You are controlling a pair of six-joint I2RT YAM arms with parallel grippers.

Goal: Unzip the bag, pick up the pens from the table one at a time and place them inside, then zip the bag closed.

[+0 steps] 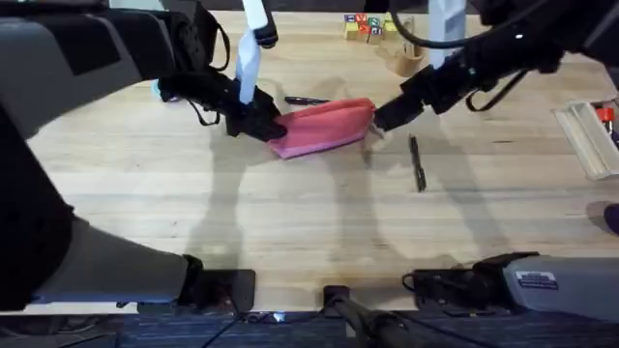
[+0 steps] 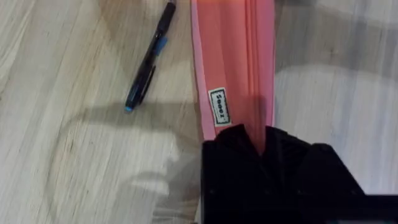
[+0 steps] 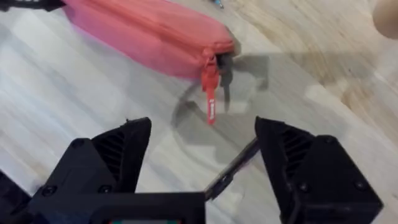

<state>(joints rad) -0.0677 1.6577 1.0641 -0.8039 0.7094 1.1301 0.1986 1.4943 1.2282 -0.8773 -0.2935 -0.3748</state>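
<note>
A: Why is the bag [image 1: 324, 127] pinned mid-bench [image 1: 290, 232]?

B: The left gripper [image 1: 259, 124] has its jaws clamped on the bag's left end — an anchor, I'd judge, so the zip can run.

A: And the right gripper [image 3: 202, 158]?

B: Jaws wide apart, empty, just short of the zipper pull [image 3: 210, 93]. One pen [image 1: 417, 162] lies beside it, the other pen [image 1: 307, 100] behind the bag.

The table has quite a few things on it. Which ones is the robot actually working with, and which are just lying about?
Part of the job:
pink bag, zip shut, its pull hanging loose
pen nearer the arms' bases
pen beyond the bag
left gripper, clamping the bag's end
right gripper, open near the pull

Just lying about:
toy blocks
clear box
</note>
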